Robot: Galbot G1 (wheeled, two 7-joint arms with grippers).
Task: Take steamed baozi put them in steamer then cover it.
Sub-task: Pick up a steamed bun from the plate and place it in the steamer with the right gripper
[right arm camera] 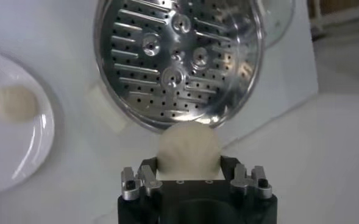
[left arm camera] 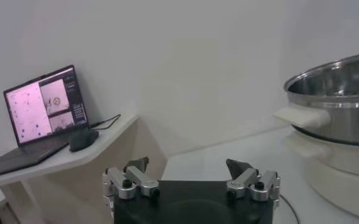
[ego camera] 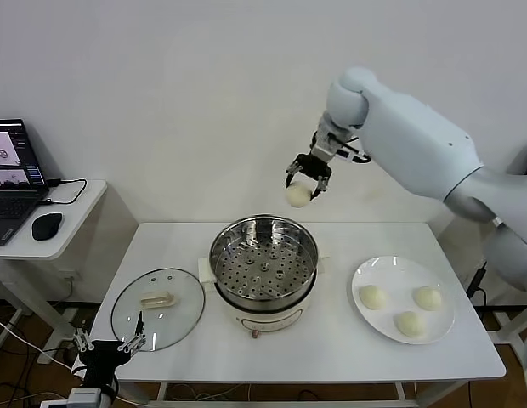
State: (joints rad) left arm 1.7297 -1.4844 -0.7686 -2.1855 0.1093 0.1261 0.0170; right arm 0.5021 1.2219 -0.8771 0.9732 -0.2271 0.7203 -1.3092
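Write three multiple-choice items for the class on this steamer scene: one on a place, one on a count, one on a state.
1. Where is the glass lid?
A. On the steamer
B. On the table, on the robot's left of the steamer
C. On the plate

2. How many buns lie on the plate?
A. Three
B. One
C. Five

3. What is the right gripper doing?
A. Hanging open
B. Holding the lid
C. Holding a bun

Answers:
1 B, the lid lies flat beside the steamer.
2 A, three buns show there.
3 C, the fingers clasp a bun above the steamer's far rim.
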